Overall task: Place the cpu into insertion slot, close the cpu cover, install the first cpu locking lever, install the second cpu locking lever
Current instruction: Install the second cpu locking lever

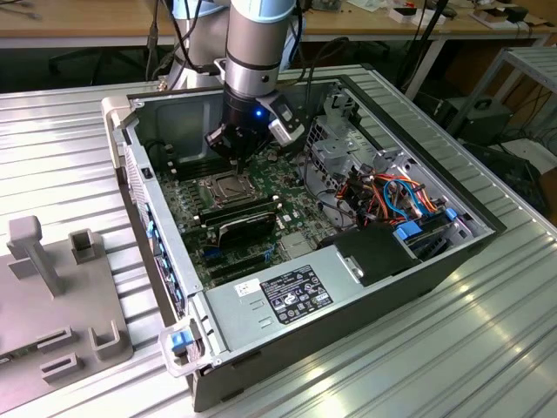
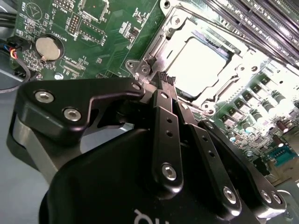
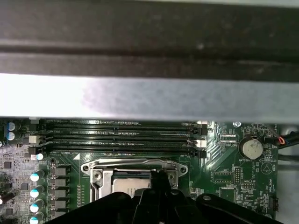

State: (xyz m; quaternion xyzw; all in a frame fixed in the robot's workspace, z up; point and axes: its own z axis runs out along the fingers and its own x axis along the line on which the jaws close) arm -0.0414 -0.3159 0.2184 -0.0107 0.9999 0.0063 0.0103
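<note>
The cpu [image 2: 203, 63] sits in the insertion slot [image 2: 154, 46] under the closed cpu cover [image 2: 219, 91], while the clenched, empty hand [image 2: 166, 79] hovers at the cover's edge, levers apparently pending.

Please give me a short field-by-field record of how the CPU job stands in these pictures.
cpu: silver top seated in the slot, seen in both wrist views
cover: metal frame lying down around the cpu
pincer: shut, tips at the cover's edge near a corner
pincer load: none seen
board: green, inside the open case
memory slots: beside the socket
</note>
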